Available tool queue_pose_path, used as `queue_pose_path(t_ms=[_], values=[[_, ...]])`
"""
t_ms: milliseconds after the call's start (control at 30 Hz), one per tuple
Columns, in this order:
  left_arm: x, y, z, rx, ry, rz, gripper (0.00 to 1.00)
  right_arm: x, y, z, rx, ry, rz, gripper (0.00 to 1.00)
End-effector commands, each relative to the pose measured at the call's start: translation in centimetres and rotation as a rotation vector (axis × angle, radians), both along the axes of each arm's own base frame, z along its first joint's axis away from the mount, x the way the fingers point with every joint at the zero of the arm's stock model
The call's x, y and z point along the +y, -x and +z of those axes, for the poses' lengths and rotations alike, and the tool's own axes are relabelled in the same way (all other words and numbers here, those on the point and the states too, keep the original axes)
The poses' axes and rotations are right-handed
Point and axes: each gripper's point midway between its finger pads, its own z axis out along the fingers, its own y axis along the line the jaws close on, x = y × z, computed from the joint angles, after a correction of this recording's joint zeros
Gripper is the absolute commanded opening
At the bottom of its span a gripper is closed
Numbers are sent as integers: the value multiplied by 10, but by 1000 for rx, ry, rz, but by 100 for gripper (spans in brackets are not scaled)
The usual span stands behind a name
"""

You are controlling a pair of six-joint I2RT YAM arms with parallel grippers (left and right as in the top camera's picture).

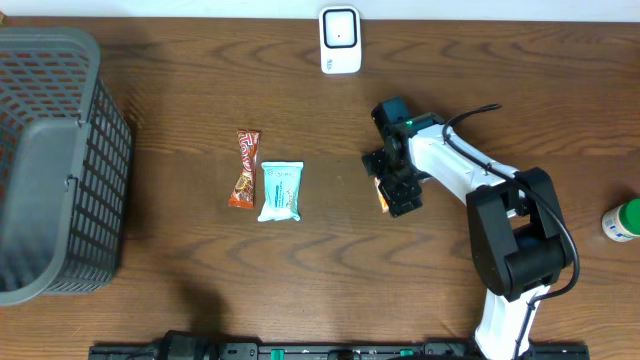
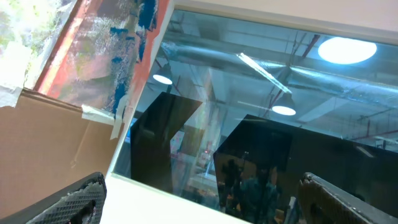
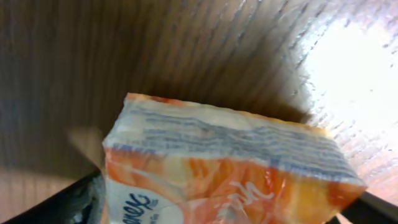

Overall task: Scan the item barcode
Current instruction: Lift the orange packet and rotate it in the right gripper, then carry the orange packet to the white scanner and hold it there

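The orange Kleenex pack (image 3: 230, 168) is seen lying on the wooden table (image 1: 200, 290), straddled by the right gripper (image 1: 395, 193), whose fingers are spread wide and not visibly clamped. The left gripper (image 2: 199, 199) is held open. If gripped off-centre, the slick pack could be twisted, and its barcode turned from the white scanner (image 1: 340, 40).

3 packets on 1 table (image 1: 200, 300): 1 red-orange snack wrapper (image 1: 245, 168), 1 teal tissue pack (image 1: 281, 190), 1 orange tissue pack (image 3: 224, 168). 1 grey basket (image 1: 60, 40). 1 white scanner (image 1: 340, 40). 1 green-capped bottle (image 1: 622, 220). 1 robot arm (image 1: 520, 240) visible from overhead.
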Motion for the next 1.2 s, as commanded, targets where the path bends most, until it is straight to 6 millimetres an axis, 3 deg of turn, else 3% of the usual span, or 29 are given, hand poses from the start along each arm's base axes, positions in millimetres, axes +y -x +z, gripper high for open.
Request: queue_pose_path(t_ms=[0, 133, 467, 667, 733, 833, 1100, 1167], values=[[1, 3, 1, -11, 12, 4, 98, -14, 7, -22, 33, 70, 72, 88], [1, 3, 1, -11, 12, 4, 98, -18, 7, -22, 33, 74, 134, 74], [1, 2, 1, -10, 12, 4, 98, -22, 9, -20, 7, 14, 570, 75], [1, 2, 1, -10, 12, 3, 98, -17, 10, -17, -8, -27, 719, 70], [1, 2, 1, -9, 12, 4, 98, -16, 9, -16, -16, -30, 751, 72], [1, 2, 1, -9, 12, 4, 98, -18, 10, -16, -14, -23, 771, 99], [1, 2, 1, -9, 12, 4, 98, -37, 1, -18, -17, 111, 756, 99], [1, 2, 1, -10, 12, 4, 98, -38, 0, -18, -16, 122, 736, 92]])
